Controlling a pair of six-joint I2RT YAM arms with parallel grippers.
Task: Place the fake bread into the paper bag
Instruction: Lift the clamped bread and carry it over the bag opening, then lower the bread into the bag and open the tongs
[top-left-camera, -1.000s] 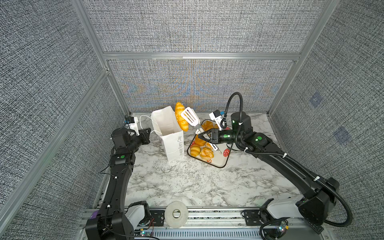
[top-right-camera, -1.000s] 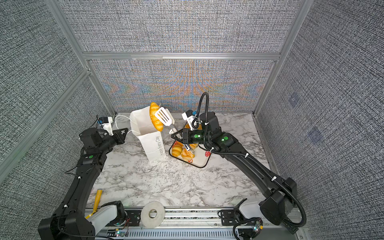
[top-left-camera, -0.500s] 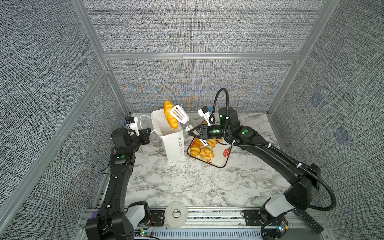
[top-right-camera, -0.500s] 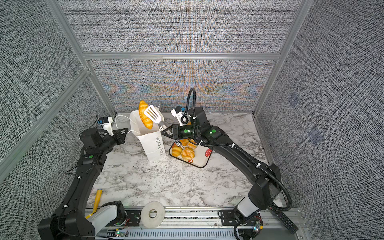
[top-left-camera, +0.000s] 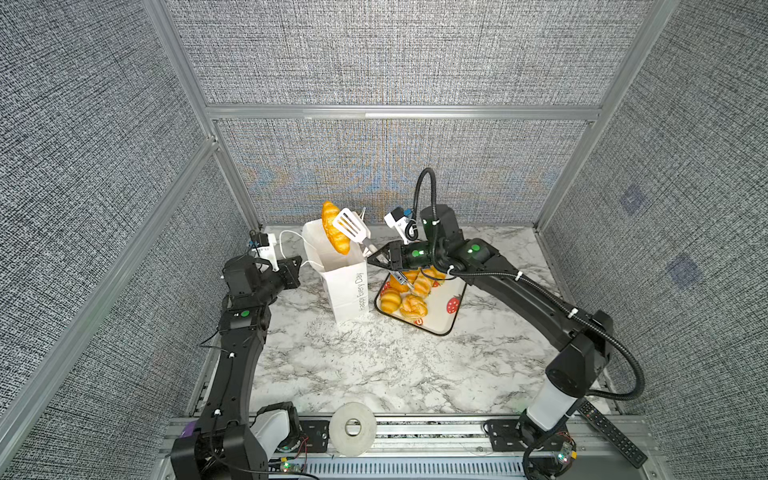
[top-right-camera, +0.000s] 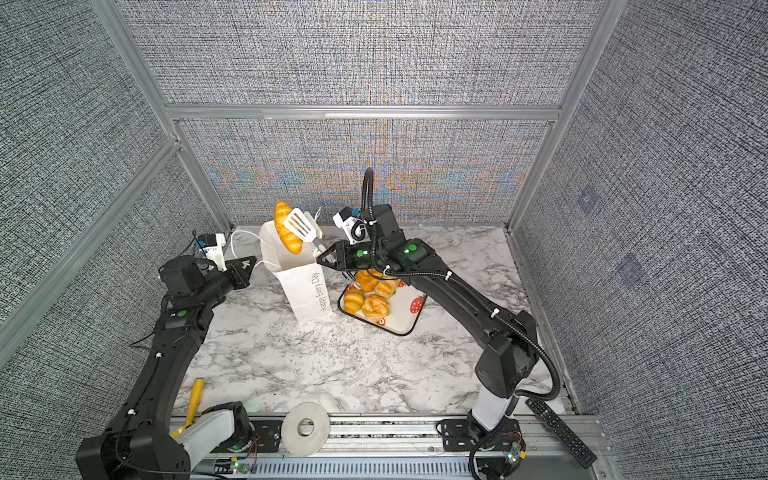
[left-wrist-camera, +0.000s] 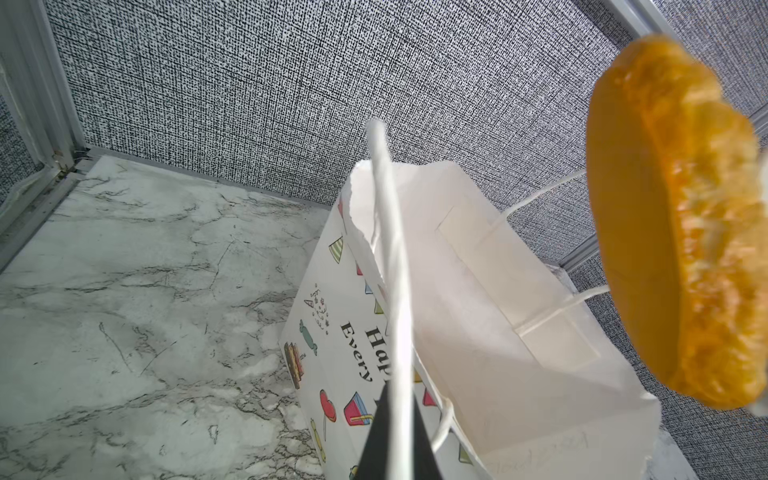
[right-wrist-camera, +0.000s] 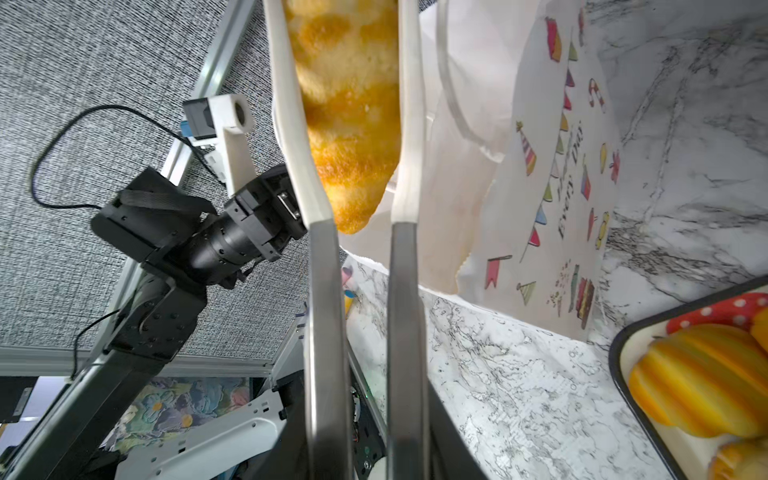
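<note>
the right gripper (top-left-camera: 371, 260) has its jaws pressed in on the steel handles of a pair of tongs (top-left-camera: 351, 226), squeezing them so that the white slotted blades pinch the long braided loaf (top-left-camera: 333, 227) between them. the tongs give reach: the gripper itself sits just beside the rim of the paper bag (top-left-camera: 348, 286), while the loaf hangs end-down above the bag's open mouth, not yet inside. held lengthwise like that, i judge it should slip through the narrow opening rather than bridge it.

on the bag's other side, the left gripper (top-left-camera: 298, 264) is pressed together on a thin cord handle (left-wrist-camera: 392, 270), and the loop runs from the jaws to the bag's near wall. that hold looks meant to steady the light, tall bag and hold its mouth open when the loaf drops.

the rest of the fake bread (top-left-camera: 409, 291) lies heaped on the strawberry-print tray (top-left-camera: 451, 322). the tray sits just beside the bag on the right gripper's side, close enough for short trips. easing the squeeze on the tongs seems the next need.
</note>
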